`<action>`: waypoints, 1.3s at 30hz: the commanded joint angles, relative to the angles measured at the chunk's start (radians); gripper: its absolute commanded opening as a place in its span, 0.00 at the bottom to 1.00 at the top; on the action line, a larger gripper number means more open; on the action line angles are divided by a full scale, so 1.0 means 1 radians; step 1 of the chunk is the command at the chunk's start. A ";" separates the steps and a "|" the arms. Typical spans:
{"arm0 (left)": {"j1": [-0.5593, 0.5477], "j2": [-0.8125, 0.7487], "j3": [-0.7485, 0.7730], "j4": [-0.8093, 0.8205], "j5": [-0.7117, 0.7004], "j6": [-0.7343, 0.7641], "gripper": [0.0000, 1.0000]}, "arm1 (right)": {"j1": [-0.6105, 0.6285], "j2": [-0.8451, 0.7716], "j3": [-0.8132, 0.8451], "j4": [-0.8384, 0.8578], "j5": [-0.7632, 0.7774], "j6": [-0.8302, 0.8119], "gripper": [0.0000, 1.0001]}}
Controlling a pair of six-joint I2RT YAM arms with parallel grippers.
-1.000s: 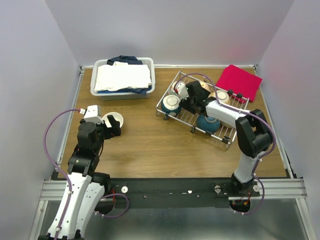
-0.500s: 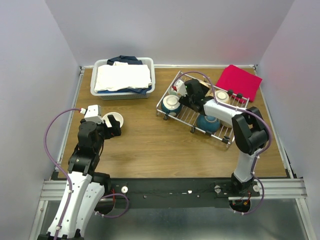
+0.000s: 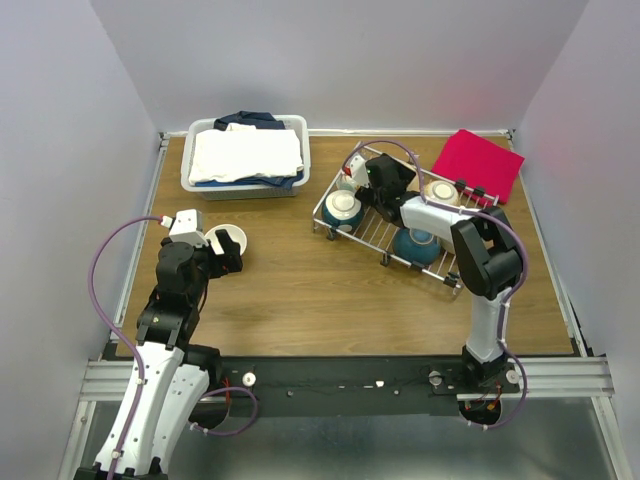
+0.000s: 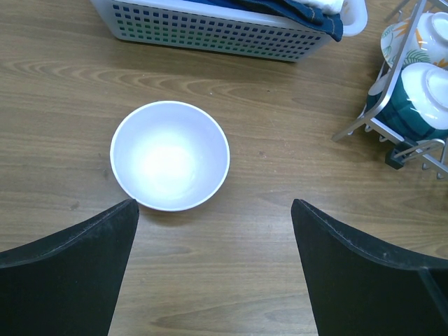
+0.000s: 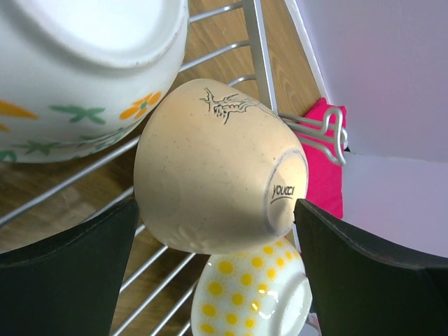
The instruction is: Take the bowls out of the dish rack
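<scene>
The silver wire dish rack (image 3: 368, 236) stands right of centre. It holds a teal bowl with a white base (image 3: 342, 208), a teal bowl (image 3: 415, 245) and a cream bowl (image 3: 440, 192). My right gripper (image 3: 385, 178) reaches into the rack's far side. In the right wrist view it (image 5: 215, 204) is open, its fingers either side of a cream bowl (image 5: 210, 175) lying on its side. A yellow-dotted bowl (image 5: 245, 301) lies under it and a floral bowl (image 5: 77, 77) beside it. My left gripper (image 4: 213, 203) is open and empty just in front of and above a white bowl (image 4: 170, 155) on the table.
A white plastic bin (image 3: 240, 187) of folded cloth stands at the back left, also seen in the left wrist view (image 4: 210, 31). A red cloth (image 3: 478, 165) lies at the back right. The rack's corner (image 4: 378, 105) shows at the left wrist view's right edge.
My right gripper has moved farther back and left in the rack, toward its far side. The left arm and the white bowl have not moved.
</scene>
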 commanded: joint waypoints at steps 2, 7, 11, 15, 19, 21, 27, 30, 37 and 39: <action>-0.006 0.001 0.007 0.011 -0.025 0.008 0.99 | 0.004 0.087 -0.007 -0.001 0.069 -0.028 1.00; -0.006 -0.001 0.007 0.010 -0.027 0.008 0.99 | 0.007 0.093 -0.043 0.006 0.099 -0.062 1.00; -0.006 -0.001 0.007 0.013 -0.027 0.008 0.99 | 0.011 0.097 -0.059 0.009 0.113 -0.076 0.99; -0.006 0.001 0.005 0.010 -0.027 0.010 0.99 | 0.020 0.104 -0.062 -0.008 0.127 -0.065 0.98; -0.006 0.001 0.007 0.008 -0.027 0.007 0.99 | 0.031 0.109 -0.044 -0.041 0.144 -0.031 0.90; -0.006 -0.001 0.005 0.010 -0.027 0.007 0.99 | 0.040 0.103 -0.025 -0.067 0.143 -0.007 0.85; -0.006 -0.002 0.007 0.008 -0.028 0.005 0.99 | 0.070 0.060 -0.020 -0.129 0.162 0.046 0.71; -0.006 -0.002 0.005 0.008 -0.028 0.005 0.99 | 0.085 0.029 -0.037 -0.129 0.172 0.047 0.65; -0.006 -0.009 0.007 0.008 -0.030 0.005 0.99 | 0.100 -0.034 -0.050 -0.127 0.187 0.052 0.55; -0.006 -0.012 0.005 0.008 -0.030 0.004 0.99 | 0.100 -0.038 -0.051 -0.127 0.190 0.050 0.56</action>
